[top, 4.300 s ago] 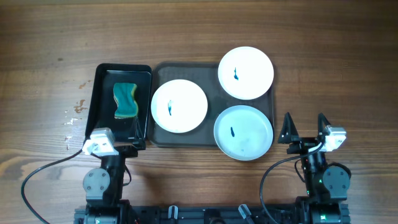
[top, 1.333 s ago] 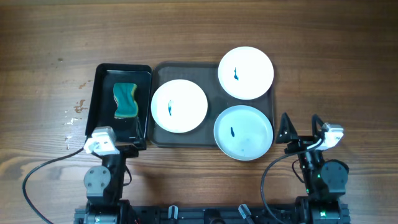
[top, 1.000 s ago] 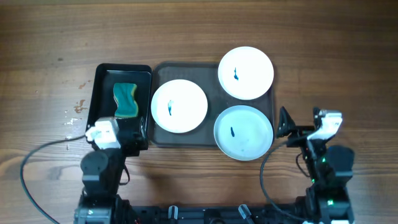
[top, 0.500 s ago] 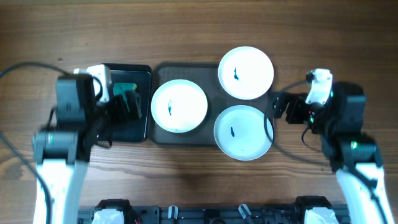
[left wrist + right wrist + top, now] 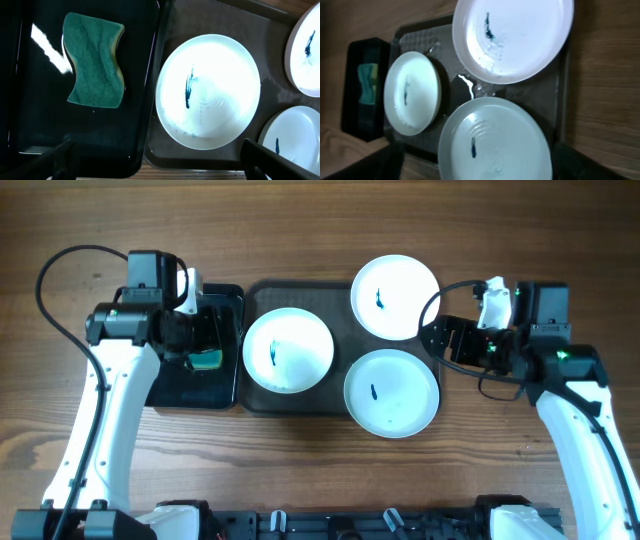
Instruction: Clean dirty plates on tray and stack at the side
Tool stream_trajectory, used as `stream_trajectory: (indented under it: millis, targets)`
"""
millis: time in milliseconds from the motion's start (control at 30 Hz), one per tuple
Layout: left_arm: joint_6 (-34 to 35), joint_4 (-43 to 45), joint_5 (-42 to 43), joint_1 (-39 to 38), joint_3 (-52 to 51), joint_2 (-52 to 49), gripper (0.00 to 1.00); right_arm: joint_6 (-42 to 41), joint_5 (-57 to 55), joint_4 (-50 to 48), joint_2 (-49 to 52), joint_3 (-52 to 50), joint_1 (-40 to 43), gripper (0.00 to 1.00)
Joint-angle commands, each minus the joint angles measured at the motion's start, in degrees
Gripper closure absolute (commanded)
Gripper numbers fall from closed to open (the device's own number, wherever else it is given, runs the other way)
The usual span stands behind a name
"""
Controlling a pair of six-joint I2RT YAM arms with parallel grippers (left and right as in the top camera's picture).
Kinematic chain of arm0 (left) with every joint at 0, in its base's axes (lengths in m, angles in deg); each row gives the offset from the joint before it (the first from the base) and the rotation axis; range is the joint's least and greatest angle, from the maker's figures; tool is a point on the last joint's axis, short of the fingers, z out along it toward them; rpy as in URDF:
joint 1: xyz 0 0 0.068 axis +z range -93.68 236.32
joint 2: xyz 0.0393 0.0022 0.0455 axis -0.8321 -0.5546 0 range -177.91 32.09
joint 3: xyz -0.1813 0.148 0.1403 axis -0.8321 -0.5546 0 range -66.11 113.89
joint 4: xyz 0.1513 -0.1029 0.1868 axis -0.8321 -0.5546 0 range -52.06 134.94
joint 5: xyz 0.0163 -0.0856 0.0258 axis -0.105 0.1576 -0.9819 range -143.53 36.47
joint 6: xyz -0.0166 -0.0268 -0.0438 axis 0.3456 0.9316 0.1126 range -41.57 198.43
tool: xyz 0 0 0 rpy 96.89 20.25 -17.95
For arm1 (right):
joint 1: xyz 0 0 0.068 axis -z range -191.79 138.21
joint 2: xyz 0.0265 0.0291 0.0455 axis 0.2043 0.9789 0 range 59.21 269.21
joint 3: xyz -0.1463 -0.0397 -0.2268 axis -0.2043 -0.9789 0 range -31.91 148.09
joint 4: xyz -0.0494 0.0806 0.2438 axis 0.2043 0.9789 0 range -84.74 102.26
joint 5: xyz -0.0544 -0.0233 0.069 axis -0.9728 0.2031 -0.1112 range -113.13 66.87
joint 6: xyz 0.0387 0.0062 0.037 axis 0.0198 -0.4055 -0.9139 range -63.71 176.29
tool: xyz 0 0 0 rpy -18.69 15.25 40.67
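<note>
The left gripper is hovering, jaws spread wide, over the green sponge lying in the small black tray. Three blue-smeared white plates are sitting on the grey tray. The right gripper, also gaping, is hanging at the tray's right rim.

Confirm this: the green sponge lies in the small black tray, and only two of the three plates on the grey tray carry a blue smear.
Not two: all three carry one, the left plate, the upper right plate and the lower right plate on the grey tray, as the overhead view shows. The green sponge does lie in the small black tray.
</note>
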Motion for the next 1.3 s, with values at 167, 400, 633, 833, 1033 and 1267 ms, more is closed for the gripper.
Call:
stream_trajectory:
  millis: [167,400,633,833,1033,1267]
  targets:
    - [5.27,1.62,-2.01,0.83,0.85,-0.35,0.00,-7.98,0.07,-0.46,5.66,4.39,-9.29,0.31]
    - [8.85,-0.11,-4.50,5.75,0.85,-0.37,0.00,-15.26,-8.50,4.07,23.19,20.87,-23.76,0.59]
    - [8.83,-0.42,-5.01,6.82,0.83,-1.95,0.00,-21.42,-11.47,3.78,37.40,28.63,-30.10,0.69]
    - [8.83,0.11,-6.21,6.82,0.83,-5.16,0.01,-22.18,-11.74,1.62,44.68,28.63,-30.45,0.71]
    - [8.83,1.62,-6.84,6.82,0.83,-6.23,0.00,-21.99,-13.46,0.02,47.36,28.61,-30.51,0.76]
    - [8.83,2.03,-6.86,6.82,0.83,-6.25,0.00,-22.01,-14.25,-2.16,50.01,28.57,-30.51,0.84]
